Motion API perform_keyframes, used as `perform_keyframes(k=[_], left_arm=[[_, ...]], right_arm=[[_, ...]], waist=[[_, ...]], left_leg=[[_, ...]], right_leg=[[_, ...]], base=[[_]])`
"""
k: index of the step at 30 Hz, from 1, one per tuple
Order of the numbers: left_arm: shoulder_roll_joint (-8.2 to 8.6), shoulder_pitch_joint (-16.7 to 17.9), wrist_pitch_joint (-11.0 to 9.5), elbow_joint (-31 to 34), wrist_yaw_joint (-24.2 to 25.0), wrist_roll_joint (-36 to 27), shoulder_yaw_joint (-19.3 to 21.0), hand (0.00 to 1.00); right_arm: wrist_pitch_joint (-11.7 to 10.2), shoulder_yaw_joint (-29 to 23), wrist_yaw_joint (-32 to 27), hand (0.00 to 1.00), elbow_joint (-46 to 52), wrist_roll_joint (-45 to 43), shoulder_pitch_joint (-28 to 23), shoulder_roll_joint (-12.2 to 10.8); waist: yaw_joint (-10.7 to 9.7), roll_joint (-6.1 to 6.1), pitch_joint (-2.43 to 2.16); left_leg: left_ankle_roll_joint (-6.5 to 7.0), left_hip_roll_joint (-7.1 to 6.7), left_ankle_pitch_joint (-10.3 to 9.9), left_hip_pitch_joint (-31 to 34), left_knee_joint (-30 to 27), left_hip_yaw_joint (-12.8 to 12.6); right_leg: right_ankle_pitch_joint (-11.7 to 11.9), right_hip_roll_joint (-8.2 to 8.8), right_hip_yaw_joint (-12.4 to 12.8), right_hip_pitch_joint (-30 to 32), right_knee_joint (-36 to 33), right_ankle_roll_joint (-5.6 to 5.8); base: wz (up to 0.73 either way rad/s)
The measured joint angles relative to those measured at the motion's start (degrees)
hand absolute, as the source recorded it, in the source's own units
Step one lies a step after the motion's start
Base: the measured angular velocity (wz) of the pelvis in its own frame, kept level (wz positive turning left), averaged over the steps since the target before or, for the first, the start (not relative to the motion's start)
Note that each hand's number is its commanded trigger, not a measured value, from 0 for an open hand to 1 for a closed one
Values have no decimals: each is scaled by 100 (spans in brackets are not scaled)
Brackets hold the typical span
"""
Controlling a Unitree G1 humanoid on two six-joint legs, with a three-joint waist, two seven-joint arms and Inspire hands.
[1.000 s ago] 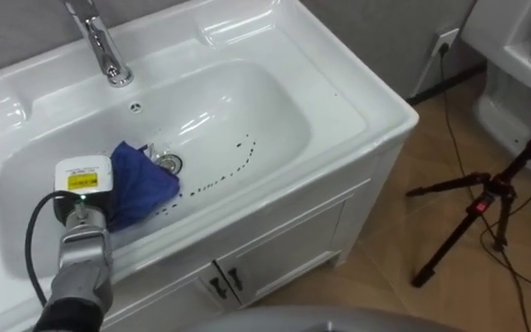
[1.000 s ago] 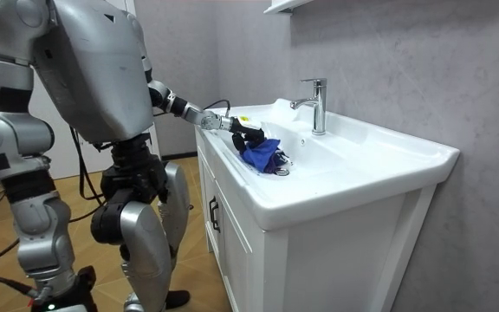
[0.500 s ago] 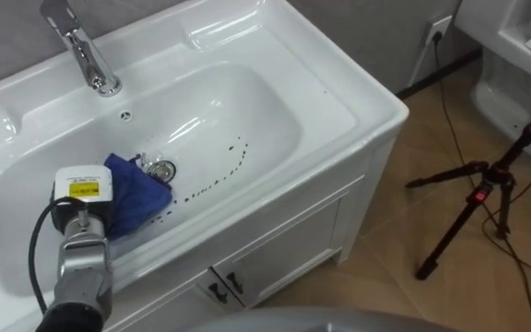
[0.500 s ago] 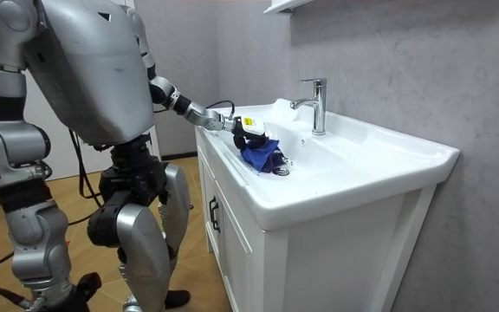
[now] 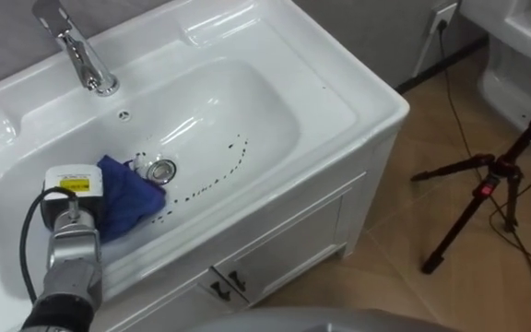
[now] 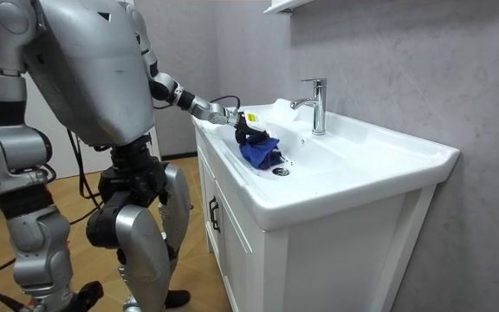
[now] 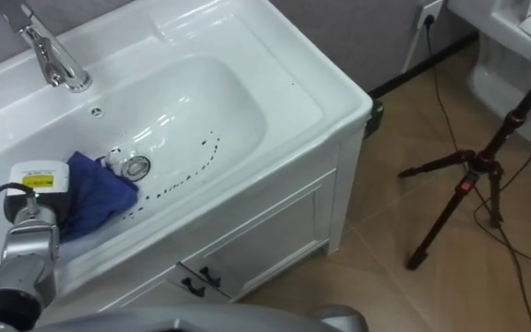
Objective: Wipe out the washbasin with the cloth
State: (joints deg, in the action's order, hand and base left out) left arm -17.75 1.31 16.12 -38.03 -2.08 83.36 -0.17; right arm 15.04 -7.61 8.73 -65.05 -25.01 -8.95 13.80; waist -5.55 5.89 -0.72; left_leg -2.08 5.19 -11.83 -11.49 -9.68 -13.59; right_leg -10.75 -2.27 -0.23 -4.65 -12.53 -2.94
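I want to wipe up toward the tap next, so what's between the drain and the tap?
The small overflow hole, seen in both eye views, and a few dark specks by the drain; the rest between drain and tap is bare white basin.

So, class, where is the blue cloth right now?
In the left eye view the blue cloth lies in the left part of the basin, just left of the drain, with the robot's left hand on it.

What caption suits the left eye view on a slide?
Left hand rests on a blue cloth beside the drain in the basin.
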Motion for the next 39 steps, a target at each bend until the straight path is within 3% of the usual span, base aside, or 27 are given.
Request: perform_keyframes(k=[6,10,13,16,20,26,31,39], left_arm=[[-37,-110,1,163,106,-397,170,100],[-53,-121,22,433,362,-660,200,100],[-64,-118,30,612,409,-819,169,100],[-67,-70,150,935,561,-901,-27,100],[-31,-52,259,1035,619,-905,-179,100],[43,-53,398,1104,627,-898,-468,100],[86,-75,431,1097,605,-899,-699,100],[153,-71,619,1281,647,-890,-871,100]], right_arm=[[-38,148,21,0,15,179,56,13],[-186,302,9,0,-256,255,347,-10],[-258,488,-11,0,-257,482,362,-9],[-352,641,-51,0,-382,654,378,-25],[-425,719,-81,0,-402,658,331,-55],[-422,1103,21,0,-401,651,302,-54],[-423,1185,65,0,-421,681,314,-61],[-355,1318,20,0,-378,715,321,-83]], waist=[[109,-27,10],[94,-97,61],[72,-144,72],[8,-242,111],[-30,-355,91],[-58,-383,92],[-204,-441,106],[-204,-515,107]], left_leg=[[0,1,0,84,-5,25],[0,0,0,118,-2,38],[-1,-12,0,196,-12,142],[-20,-47,12,194,4,148],[-19,-78,11,188,20,116],[-19,-113,12,163,19,97],[-19,-118,11,133,32,97],[-19,-140,12,164,39,79]], right_leg=[[-38,16,-92,114,-53,-13],[-62,34,-168,157,-102,-20],[-66,98,-271,168,-110,-13],[-119,107,-330,160,-115,20],[-121,138,-349,114,-53,58],[-111,195,-414,57,-24,86],[-120,214,-473,-53,48,104],[-93,217,-448,-27,92,147]], base=[[6],[5],[20],[20],[5],[4],[13],[0]])
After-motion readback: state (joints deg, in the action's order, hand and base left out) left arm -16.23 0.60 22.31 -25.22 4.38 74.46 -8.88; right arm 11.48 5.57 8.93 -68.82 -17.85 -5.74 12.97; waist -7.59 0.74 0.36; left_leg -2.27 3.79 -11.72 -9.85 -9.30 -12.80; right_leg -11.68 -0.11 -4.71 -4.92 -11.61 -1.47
